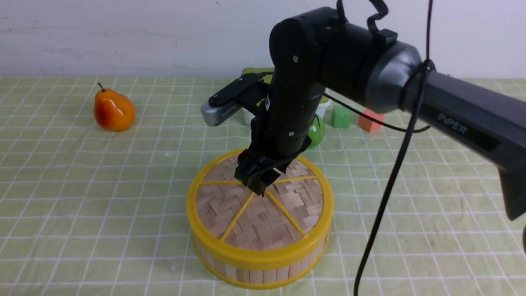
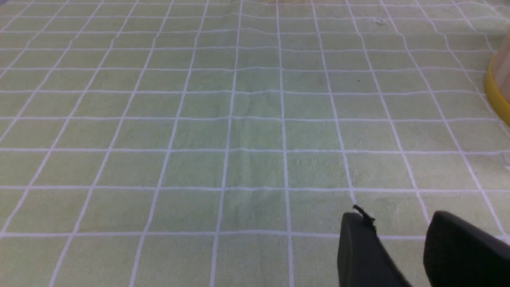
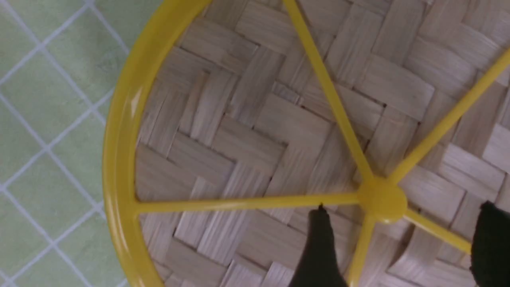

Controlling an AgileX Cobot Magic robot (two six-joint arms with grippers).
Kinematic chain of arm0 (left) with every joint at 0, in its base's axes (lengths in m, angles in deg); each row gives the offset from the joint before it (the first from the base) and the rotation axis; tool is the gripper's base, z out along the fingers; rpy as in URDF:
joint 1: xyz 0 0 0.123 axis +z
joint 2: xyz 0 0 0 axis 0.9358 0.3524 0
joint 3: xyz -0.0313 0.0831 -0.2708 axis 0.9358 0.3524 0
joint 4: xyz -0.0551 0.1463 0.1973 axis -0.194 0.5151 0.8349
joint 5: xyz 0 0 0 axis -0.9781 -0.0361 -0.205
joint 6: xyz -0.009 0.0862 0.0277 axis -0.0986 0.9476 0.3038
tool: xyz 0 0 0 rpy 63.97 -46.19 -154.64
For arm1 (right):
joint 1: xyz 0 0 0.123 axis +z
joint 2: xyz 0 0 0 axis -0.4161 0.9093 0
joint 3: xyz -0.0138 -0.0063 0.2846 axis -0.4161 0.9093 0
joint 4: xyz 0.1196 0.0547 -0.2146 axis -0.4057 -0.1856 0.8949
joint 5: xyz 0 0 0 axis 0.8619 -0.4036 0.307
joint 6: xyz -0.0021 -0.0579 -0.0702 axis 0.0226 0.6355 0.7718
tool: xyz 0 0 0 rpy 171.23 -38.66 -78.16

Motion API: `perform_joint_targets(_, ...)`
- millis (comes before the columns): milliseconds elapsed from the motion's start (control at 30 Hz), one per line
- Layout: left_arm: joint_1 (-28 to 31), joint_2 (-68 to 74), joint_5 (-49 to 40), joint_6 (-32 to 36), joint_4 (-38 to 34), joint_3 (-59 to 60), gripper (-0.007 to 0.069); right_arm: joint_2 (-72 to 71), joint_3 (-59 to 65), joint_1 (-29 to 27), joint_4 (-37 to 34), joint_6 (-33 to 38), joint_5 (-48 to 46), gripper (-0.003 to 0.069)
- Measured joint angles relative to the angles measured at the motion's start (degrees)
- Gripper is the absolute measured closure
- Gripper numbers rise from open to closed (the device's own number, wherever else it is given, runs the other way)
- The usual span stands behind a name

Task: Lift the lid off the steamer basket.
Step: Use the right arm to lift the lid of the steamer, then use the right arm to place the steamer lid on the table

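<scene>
The lid (image 1: pixel 263 218), woven pale bamboo with a yellow rim and spokes, sits on the steamer basket (image 1: pixel 254 274) in the middle of the table. My right gripper (image 1: pixel 257 183) points down at the lid's centre. In the right wrist view it (image 3: pixel 402 221) is open, with its fingers (image 3: pixel 318 247) on either side of the small yellow centre knob (image 3: pixel 382 199), just above the weave. My left gripper (image 2: pixel 394 217) is open and empty above the checked cloth. It is out of the front view. The basket's yellow rim (image 2: pixel 496 93) shows at the edge of the left wrist view.
An orange pear (image 1: pixel 114 110) stands at the far left. Behind the basket are a green ball-like fruit (image 1: pixel 317 130), a green cube (image 1: pixel 341 116), an orange block (image 1: pixel 370 121) and a white box with an olive-green top (image 1: pixel 252 73), mostly hidden by the arm.
</scene>
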Motion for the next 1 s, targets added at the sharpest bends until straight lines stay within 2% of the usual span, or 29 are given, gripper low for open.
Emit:
perform_joint_targets(100, 0.00, 0.00, 0.00, 0.00, 0.00, 0.00, 0.0386, 1.05, -0.11, 0.00, 0.00, -0.82, 1.88, 0.0226)
perform_joint_targets(267, 0.00, 0.00, 0.00, 0.00, 0.00, 0.00, 0.0386, 1.89, -0.17, 0.00, -0.48, -1.29, 2.50, 0.0349)
perform_joint_targets(300, 0.00, 0.00, 0.00, 0.00, 0.00, 0.00, 0.0386, 1.89, -0.17, 0.00, -0.48, -1.29, 2.45, 0.0356)
perform_joint_targets(400, 0.00, 0.00, 0.00, 0.00, 0.00, 0.00, 0.0386, 1.89, -0.35, 0.00, -0.63, -1.29, 2.45, 0.0508)
perform_joint_targets(433, 0.00, 0.00, 0.00, 0.00, 0.00, 0.00, 0.0386, 1.89, -0.41, 0.00, -0.63, -1.29, 2.45, 0.0518)
perform_joint_targets(467, 0.00, 0.00, 0.00, 0.00, 0.00, 0.00, 0.0386, 1.89, -0.46, 0.00, -0.68, -1.29, 2.40, 0.0575)
perform_joint_targets(500, 0.00, 0.00, 0.00, 0.00, 0.00, 0.00, 0.0386, 1.89, -0.46, 0.00, -0.63, -1.29, 2.40, 0.0587)
perform_joint_targets(733, 0.00, 0.00, 0.00, 0.00, 0.00, 0.00, 0.0386, -0.76, -0.35, 0.00, 0.26, -1.29, 1.99, 0.0582)
perform_joint_targets(800, 0.00, 0.00, 0.00, 0.00, 0.00, 0.00, 0.0386, -5.50, -0.35, -0.33, 2.11, -1.29, 1.22, 0.0582)
perform_joint_targets(1000, 0.00, 0.00, 0.00, 0.00, 0.00, 0.00, 0.0386, -19.37, 0.02, -5.81, 4.04, -1.36, -1.19, 0.0582)
